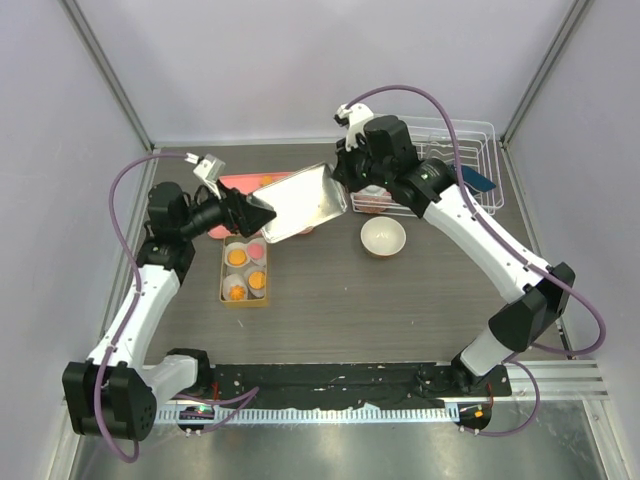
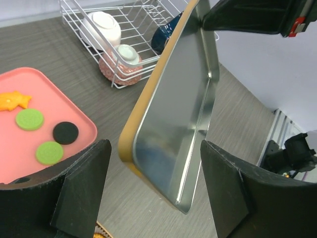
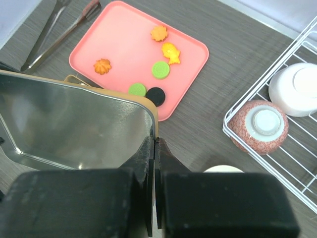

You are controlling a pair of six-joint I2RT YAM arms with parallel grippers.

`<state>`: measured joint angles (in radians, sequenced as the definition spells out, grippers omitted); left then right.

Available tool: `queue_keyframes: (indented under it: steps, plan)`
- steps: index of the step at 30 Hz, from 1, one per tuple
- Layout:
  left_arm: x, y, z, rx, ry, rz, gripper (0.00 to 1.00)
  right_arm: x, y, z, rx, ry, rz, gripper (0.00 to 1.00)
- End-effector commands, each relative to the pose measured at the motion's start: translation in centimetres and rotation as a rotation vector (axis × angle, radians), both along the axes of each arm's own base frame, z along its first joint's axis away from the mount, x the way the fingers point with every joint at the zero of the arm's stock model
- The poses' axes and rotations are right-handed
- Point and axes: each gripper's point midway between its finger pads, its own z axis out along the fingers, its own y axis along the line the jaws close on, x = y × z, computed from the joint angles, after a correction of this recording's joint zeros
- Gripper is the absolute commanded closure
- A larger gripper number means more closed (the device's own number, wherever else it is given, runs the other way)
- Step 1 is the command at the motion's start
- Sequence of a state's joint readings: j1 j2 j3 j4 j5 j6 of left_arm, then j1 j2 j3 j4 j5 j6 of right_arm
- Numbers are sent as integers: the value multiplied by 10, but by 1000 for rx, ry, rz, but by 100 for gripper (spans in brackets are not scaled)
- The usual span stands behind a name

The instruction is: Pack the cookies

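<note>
right claw (image 3: 155, 143) pinching metal tray (image 3: 74, 124) | left claw (image 2: 153, 171) open, seemingly astride tray

Cookies (image 3: 160, 70) — orange, green, black — flat on pink tray (image 3: 124, 39).

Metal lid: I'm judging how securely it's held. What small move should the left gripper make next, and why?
Probably close the left gripper on the metal lid, at its near edge: the open fingers straddle that edge, while the right gripper pinches only the opposite rim.
</note>
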<state>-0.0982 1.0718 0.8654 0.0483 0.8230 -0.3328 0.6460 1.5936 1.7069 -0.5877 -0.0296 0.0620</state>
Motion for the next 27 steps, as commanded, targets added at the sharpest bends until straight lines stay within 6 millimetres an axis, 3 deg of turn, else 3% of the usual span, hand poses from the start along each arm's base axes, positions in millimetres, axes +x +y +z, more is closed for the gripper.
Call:
queue_keyframes:
  steps: [1, 7, 16, 22, 27]
  plan:
    - [-6, -9, 12, -69, -51, -53, 23, -7, 1, 60, 140, -130, 6, 99]
    - [-9, -10, 10, -85, -57, -57, 24, -10, 4, 61, 157, -121, 16, 99]
    - [-8, -11, 20, -108, -73, -62, 31, -12, 7, 47, 155, -91, 29, 99]
    - [-10, -12, 14, -108, -59, -69, 42, -13, 5, 51, 164, -102, 29, 99]
    - [-15, -12, 8, -107, -49, -78, 43, -15, 2, 59, 172, -119, 21, 99]
